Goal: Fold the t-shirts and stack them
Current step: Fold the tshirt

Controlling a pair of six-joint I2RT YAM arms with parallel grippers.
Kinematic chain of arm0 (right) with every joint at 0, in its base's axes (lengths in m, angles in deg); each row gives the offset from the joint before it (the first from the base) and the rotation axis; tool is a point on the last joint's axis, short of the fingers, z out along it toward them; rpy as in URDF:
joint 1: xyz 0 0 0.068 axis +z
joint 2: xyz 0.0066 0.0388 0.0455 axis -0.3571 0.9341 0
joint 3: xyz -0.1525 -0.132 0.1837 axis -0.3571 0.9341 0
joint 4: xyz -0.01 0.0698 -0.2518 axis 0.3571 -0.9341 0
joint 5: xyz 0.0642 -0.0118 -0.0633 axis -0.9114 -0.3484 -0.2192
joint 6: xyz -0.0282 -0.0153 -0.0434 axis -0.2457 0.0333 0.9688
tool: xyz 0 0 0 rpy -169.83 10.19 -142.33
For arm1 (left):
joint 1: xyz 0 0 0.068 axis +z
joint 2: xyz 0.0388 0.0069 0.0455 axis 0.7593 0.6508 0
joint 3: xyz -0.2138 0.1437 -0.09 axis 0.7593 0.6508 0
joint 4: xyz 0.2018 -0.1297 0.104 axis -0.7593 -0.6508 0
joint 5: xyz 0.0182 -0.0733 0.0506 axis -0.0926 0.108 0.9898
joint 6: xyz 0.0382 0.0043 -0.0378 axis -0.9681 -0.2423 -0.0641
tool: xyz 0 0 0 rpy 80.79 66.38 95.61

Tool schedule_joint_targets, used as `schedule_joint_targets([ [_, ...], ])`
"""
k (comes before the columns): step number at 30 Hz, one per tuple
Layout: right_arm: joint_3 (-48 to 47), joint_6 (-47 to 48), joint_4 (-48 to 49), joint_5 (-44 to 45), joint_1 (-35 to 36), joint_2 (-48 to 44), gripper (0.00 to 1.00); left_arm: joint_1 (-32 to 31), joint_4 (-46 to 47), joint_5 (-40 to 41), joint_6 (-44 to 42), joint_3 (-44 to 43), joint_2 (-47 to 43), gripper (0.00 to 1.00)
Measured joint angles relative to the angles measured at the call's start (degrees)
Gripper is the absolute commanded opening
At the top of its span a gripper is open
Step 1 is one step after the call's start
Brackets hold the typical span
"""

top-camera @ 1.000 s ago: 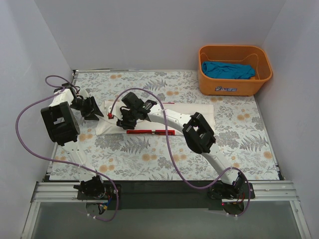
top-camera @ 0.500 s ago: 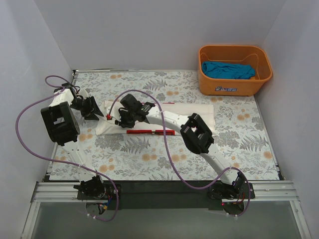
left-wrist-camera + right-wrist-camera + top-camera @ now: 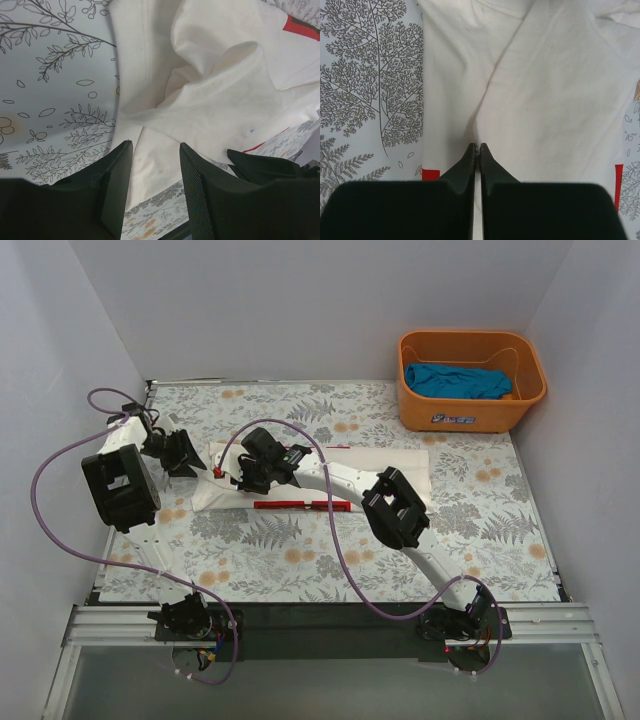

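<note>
The white t-shirt (image 3: 395, 466) lies as a long folded strip across the middle of the table, its red trim (image 3: 300, 505) along the near edge. My right gripper (image 3: 245, 480) is down on the strip's left part; in the right wrist view it (image 3: 477, 146) is shut, pinching a raised fold of the white t-shirt (image 3: 550, 85). My left gripper (image 3: 192, 465) hovers at the strip's left end, its fingers (image 3: 192, 172) apart over the rumpled white t-shirt (image 3: 220, 100) and holding nothing. A teal-blue t-shirt (image 3: 458, 380) lies bunched in the basket.
The orange plastic basket (image 3: 470, 418) stands at the back right corner of the floral-patterned table (image 3: 500, 510). Purple cables loop from both arms over the left and middle of the table. White walls close in the back and both sides.
My right gripper's jaws have come together on a fold of the white t-shirt, and the arm has edged slightly left. The left gripper has shifted a little toward the back.
</note>
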Motion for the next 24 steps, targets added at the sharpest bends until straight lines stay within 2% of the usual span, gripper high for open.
schedule_joint_targets([
  [19, 0.0, -0.24, 0.09, 0.59, 0.0, 0.0, 0.01, -0.79, 4.85, 1.64, -0.07, -1.11, 4.37, 0.37],
  [24, 0.0, -0.24, 0.09, 0.61, 0.0, 0.0, 0.01, -1.22, 4.96, 1.55, -0.2, -1.42, 4.5, 0.32],
])
